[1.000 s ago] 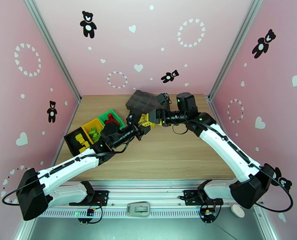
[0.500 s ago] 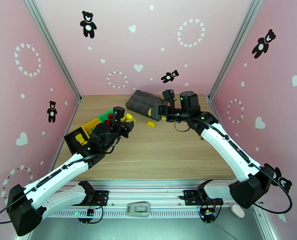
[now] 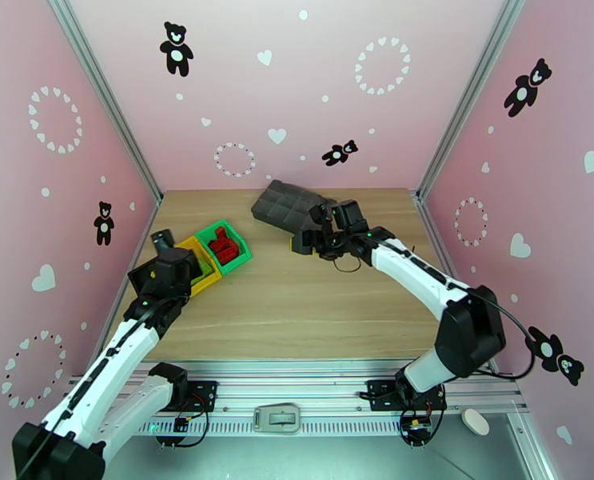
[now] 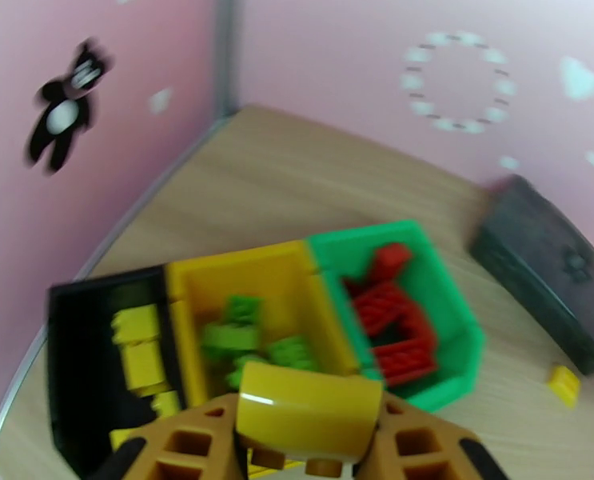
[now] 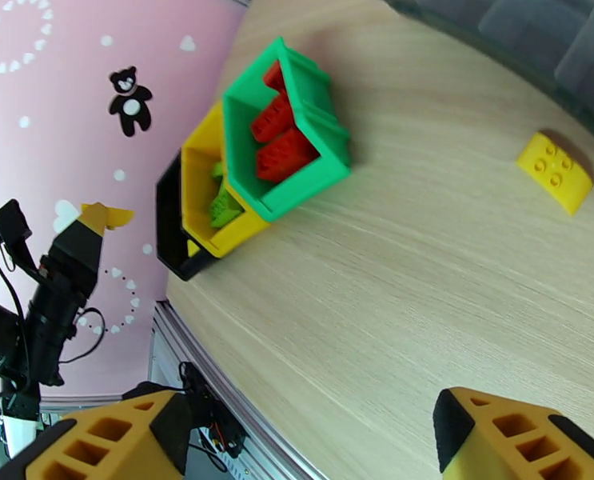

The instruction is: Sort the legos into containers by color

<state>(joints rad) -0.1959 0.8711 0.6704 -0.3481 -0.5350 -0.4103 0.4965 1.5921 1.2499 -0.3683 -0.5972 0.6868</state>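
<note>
My left gripper [image 4: 308, 430] is shut on a yellow lego [image 4: 308, 406] and hangs over the containers at the table's left. The black bin [image 4: 81, 346] holds yellow legos [image 4: 141, 346]. Beside it, the yellow bin [image 4: 241, 274] holds green legos [image 4: 249, 338], and the green bin [image 3: 225, 246] holds red legos [image 4: 392, 322]. My right gripper [image 5: 312, 442] is open low over the table's middle. One loose yellow lego [image 5: 554, 171] lies on the wood just ahead of its fingers.
A flat dark grey compartment tray [image 3: 285, 206] lies at the back centre, right behind the loose lego. The pink walls close in the table on three sides. Bare wood [image 3: 320, 306] stretches across the front and right.
My left arm has swung left from the table's middle to above the bins, carrying the yellow lego. My right arm has dropped lower and its gripper has come forward off the tray.
</note>
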